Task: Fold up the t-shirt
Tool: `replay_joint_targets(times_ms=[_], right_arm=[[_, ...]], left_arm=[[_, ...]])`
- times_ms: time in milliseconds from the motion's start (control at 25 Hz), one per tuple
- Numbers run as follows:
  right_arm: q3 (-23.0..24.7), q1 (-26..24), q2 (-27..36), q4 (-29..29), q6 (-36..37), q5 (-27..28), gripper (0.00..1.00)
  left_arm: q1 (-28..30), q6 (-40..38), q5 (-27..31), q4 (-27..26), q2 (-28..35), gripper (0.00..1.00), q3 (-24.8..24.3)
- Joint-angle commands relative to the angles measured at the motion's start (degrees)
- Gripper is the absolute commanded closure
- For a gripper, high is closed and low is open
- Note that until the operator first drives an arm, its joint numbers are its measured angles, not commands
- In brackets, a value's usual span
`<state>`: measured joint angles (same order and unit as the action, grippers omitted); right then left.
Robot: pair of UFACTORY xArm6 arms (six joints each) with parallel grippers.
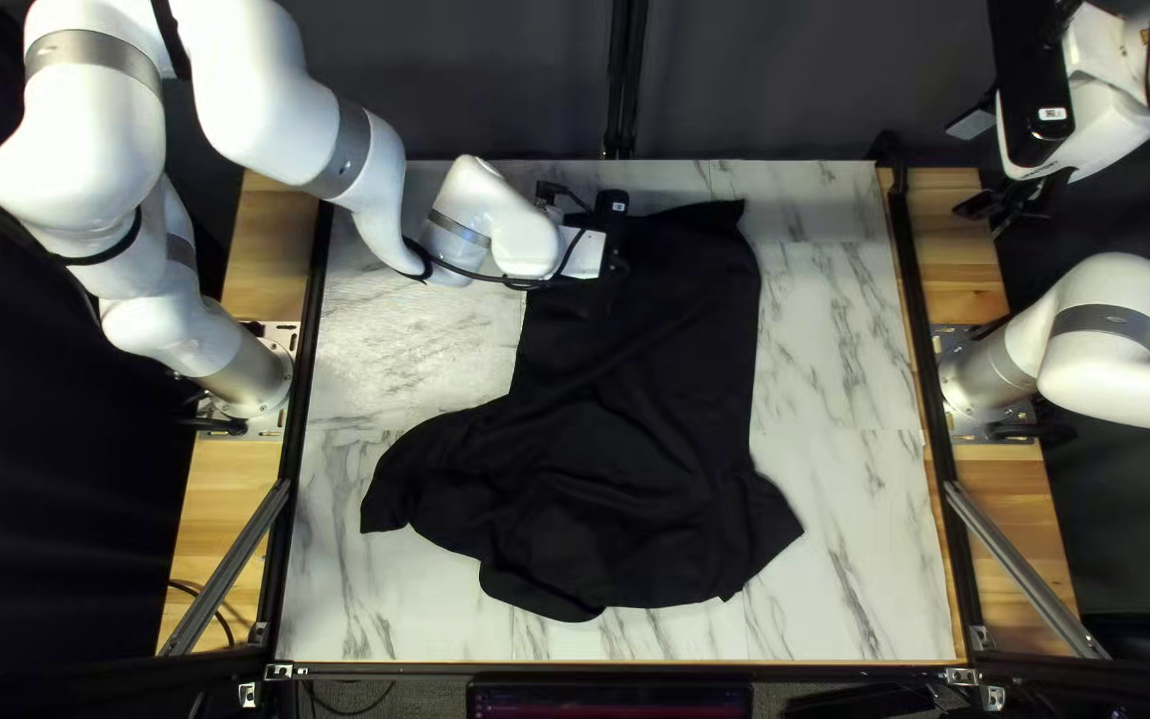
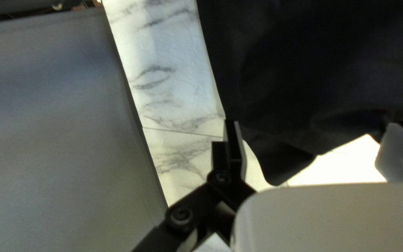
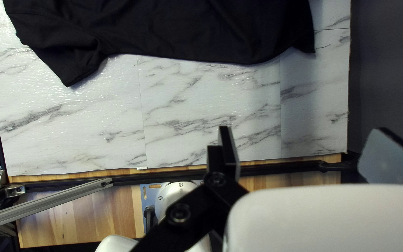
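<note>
**T-shirt [image 1: 642,440] spread out, folding apparently not begun.**

Top left view, clock centred on the T-shirt. Left gripper [image 2: 313,126]: 12 o'clock, jaws wide, grasping nothing. T-shirt: rumpled on the table [image 1: 841,400], sleeves [image 1: 395,495] toward 8 and 4; all folds seemingly remain. Right gripper [image 3: 304,130]: 2 o'clock, jaws wide, empty.

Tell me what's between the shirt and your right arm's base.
Marbled tabletop, then the black rail, lie between the shirt and my right arm's base, seen in the top left view.
</note>
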<state>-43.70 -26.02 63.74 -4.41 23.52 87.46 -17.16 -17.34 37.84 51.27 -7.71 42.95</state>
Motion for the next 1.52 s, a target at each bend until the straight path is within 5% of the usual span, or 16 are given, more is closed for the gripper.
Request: replay_joint_targets(times_ms=[40,400,480,520,600,800,1320,1520], right_arm=[[0.0,0.0,0.0,0.0,0.0,0.0,0.0],[0.0,0.0,0.0,0.0,0.0,0.0,0.0],[0.0,0.0,0.0,0.0,0.0,0.0,0.0],[0.0,0.0,0.0,0.0,0.0,0.0,0.0],[0.0,0.0,0.0,0.0,0.0,0.0,0.0],[0.0,0.0,0.0,0.0,0.0,0.0,0.0],[0.0,0.0,0.0,0.0,0.0,0.0,0.0],[0.0,0.0,0.0,0.0,0.0,0.0,0.0]], left_arm=[[-1.6,0.8,0.4,0.1,-0.6,0.0,-0.2],[-0.8,1.9,1.4,-1.6,-3.4,0.03,3.2],[-0.7,2.2,1.3,-1.6,-4.1,0.28,4.1],[-0.7,2.3,1.3,-1.6,-4.3,0.93,4.2],[-1.1,2.2,0.5,-1.1,-5.6,1.0,5.0],[-0.8,2.4,0.6,-1.4,-5.2,1.0,4.7],[6.5,-2.4,8.8,-0.8,7.4,1.0,-2.9],[4.4,-1.9,9.9,0.5,9.2,1.0,-4.1]])
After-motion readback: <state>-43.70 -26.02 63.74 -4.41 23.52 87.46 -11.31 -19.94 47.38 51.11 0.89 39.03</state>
